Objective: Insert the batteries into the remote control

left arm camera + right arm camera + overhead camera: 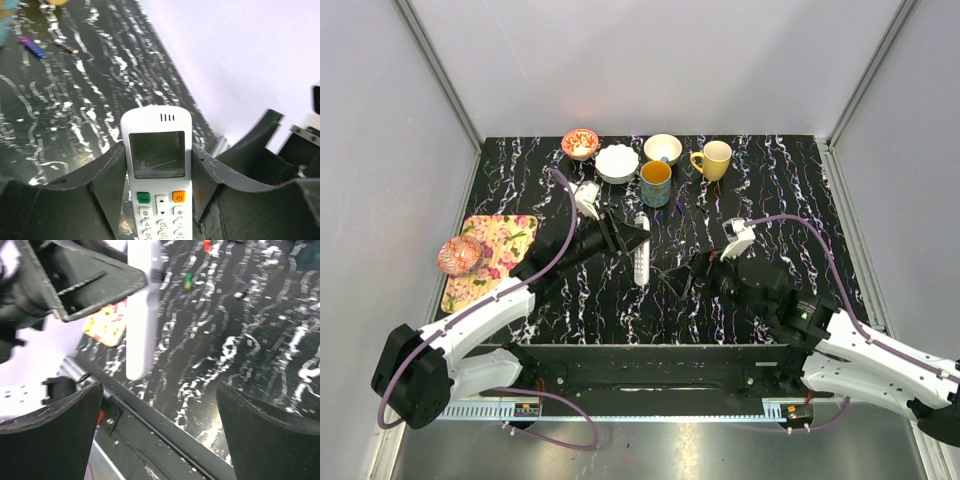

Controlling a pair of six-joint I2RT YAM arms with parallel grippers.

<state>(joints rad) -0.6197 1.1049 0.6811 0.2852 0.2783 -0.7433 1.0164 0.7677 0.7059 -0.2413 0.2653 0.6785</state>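
My left gripper (632,238) is shut on the white remote control (641,262) and holds it above the middle of the black marbled table. In the left wrist view the remote control (157,165) sits between the fingers (107,175) with its screen and buttons facing the camera. My right gripper (682,282) is wide open and empty, just right of the remote control. In the right wrist view the remote control (142,310) shows edge-on beyond the right gripper (159,390). Small battery-like sticks (188,280) lie farther back on the table. The slot side is hidden.
At the back stand a blue mug (656,183), a yellow mug (714,159), a white bowl (616,163), another bowl (663,148) and a red bowl (580,143). A floral mat (505,240) with a pink round thing (460,255) lies at the left.
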